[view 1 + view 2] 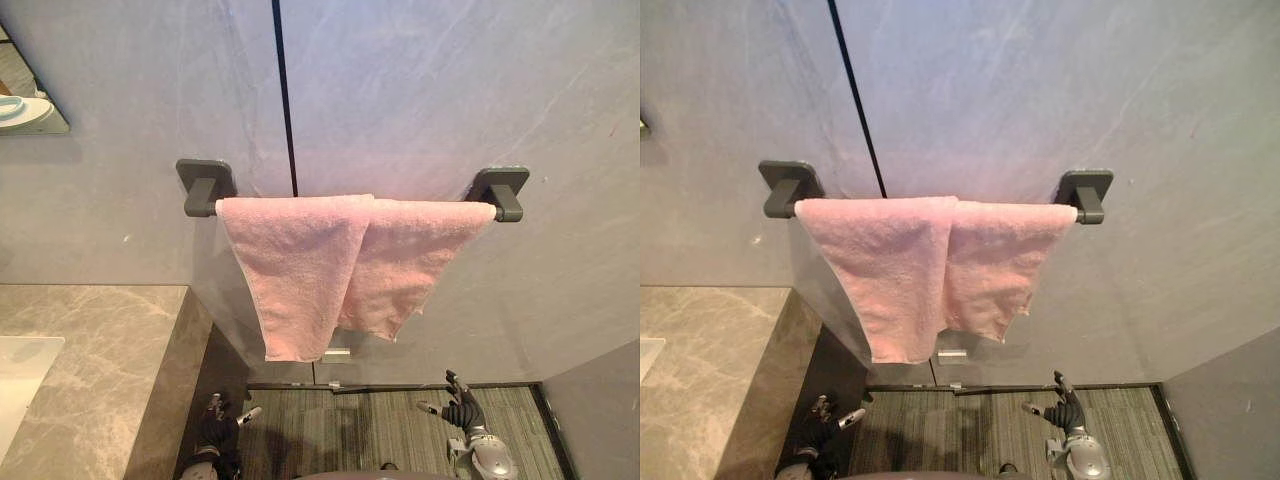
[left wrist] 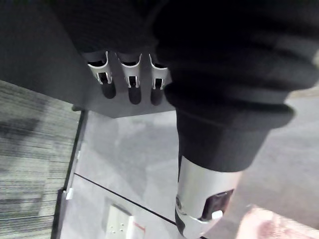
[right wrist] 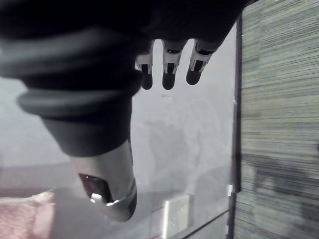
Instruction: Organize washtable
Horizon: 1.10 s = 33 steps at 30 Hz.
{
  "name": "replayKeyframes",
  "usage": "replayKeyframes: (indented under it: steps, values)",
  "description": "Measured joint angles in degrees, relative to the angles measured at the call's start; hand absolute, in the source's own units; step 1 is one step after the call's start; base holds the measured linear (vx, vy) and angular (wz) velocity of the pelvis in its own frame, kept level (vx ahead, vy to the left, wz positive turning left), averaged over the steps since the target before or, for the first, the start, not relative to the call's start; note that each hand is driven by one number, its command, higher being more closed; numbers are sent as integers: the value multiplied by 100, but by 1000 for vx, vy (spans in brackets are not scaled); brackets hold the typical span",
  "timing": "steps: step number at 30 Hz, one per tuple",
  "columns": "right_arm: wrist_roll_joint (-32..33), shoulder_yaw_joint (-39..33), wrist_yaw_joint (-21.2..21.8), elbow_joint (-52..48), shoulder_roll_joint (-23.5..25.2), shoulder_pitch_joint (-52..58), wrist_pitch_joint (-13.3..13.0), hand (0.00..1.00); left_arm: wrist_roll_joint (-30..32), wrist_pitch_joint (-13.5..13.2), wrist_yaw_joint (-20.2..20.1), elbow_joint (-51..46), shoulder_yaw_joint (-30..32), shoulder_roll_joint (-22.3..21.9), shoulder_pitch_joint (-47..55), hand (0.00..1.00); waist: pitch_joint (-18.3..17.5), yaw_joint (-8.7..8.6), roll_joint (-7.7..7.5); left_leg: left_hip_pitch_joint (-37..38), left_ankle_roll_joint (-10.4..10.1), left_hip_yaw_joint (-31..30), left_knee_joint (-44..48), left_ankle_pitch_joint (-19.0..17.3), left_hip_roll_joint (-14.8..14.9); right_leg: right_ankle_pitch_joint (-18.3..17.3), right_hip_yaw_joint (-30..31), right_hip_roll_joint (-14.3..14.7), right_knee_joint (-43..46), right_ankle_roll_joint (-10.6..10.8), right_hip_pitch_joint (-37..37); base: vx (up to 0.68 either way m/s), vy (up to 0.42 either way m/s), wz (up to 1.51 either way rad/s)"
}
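We see pink towel (image 1: pixel 305 270) draped on rail (image 1: pixel 500 188), centre | our left hand (image 1: pixel 218 432) lower left, fingers loose | right hand (image 1: pixel 464 412) lower right, fingers spread

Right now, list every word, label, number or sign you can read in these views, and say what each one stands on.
No readable text in any view.
Wall plate low on the wall: faint marks, too blurred to read.
Pink towel: no label or print visible.
Towel bar bracket: plain grey, no marking.
Stone countertop: veining only, no text.
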Motion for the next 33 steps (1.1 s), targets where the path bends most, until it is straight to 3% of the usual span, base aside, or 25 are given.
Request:
replayKeyframes:
  steps: [16, 33]
  values:
    - [-106, 96, -157, 1232, -52, -342, 162, 0, 334, 112, 141, 1296, -177, 81, -388, 0, 92, -6, -55, 2, -5, 65, -70, -3, -17, 58, 27, -4, -145, 21, 27, -5, -8, -1]
    - [-105, 56, -244, 1621, -50, -425, 174, 0, 446, 112, 169, 1452, -165, 95, -484, 0, 122, -6, -35, 43, -8, 61, -60, -5, -17, 55, 16, -7, -127, 24, 84, -26, -26, 0]
